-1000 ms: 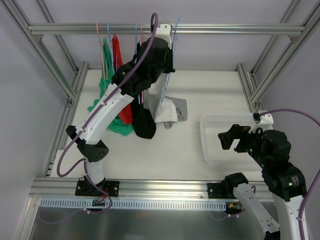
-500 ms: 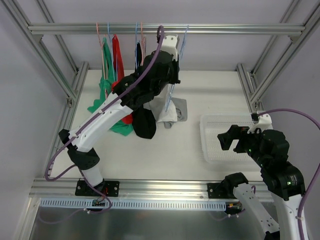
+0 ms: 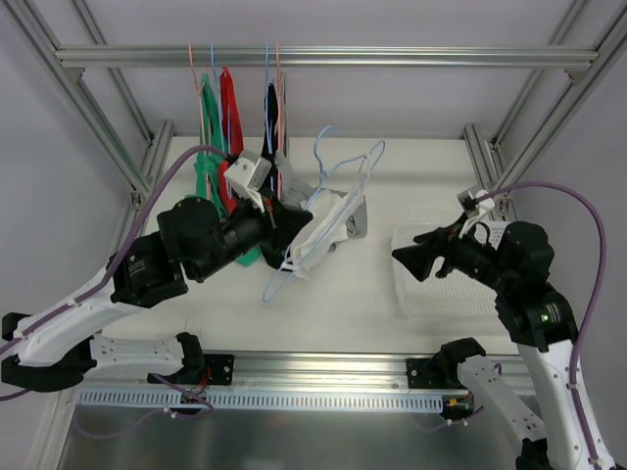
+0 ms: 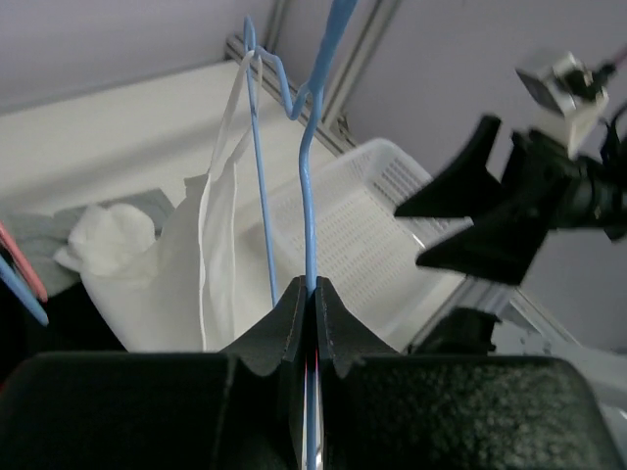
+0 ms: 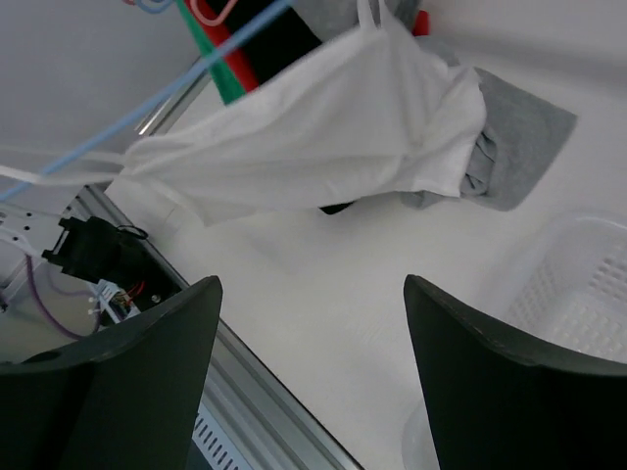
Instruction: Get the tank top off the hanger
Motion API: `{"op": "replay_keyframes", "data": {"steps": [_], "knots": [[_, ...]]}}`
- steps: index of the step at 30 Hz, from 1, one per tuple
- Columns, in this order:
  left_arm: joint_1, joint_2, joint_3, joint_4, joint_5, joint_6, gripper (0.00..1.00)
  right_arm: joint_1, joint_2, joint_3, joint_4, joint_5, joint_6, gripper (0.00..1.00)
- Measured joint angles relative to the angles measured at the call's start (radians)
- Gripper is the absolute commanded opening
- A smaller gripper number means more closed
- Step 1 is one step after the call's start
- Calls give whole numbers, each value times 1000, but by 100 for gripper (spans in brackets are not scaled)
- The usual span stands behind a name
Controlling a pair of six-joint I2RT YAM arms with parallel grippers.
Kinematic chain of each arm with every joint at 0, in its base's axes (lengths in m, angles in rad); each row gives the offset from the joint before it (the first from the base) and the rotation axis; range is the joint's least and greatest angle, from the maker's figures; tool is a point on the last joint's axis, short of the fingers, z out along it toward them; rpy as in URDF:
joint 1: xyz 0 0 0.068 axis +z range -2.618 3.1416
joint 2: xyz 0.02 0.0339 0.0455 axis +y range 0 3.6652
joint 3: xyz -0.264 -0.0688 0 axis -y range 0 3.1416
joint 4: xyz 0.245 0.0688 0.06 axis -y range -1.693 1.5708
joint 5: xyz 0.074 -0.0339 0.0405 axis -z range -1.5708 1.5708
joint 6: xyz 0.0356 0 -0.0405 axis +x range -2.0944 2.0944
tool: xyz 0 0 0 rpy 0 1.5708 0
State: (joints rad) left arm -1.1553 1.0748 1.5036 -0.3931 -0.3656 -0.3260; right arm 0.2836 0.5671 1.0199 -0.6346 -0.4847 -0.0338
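Left pincer (image 4: 312,294) clamped on the blue hanger (image 4: 307,196) wire. Since a second ago I've pulled it off the rail (image 3: 411,56); it's now tilted over mid-table. White tank top (image 3: 323,235) still hangs on it. Right pincer (image 5: 312,294) spread wide, empty, swung left past the basket (image 3: 407,294) edge toward the top.
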Motion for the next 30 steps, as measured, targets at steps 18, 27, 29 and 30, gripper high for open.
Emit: {"op": "replay_keyframes", "data": {"steps": [18,27,29,30], "knots": [[-17,-238,-319,-32,193,-212,0,159,424,111,251,-76,-100,49],[-17,-254,-319,-32,202,-217,0,163,428,95,275,-37,-136,43],[-17,-252,-319,-32,206,-219,0,163,435,88,286,-35,-140,40],[-17,-252,-319,-32,206,-219,0,164,440,86,293,-35,-141,38]]}}
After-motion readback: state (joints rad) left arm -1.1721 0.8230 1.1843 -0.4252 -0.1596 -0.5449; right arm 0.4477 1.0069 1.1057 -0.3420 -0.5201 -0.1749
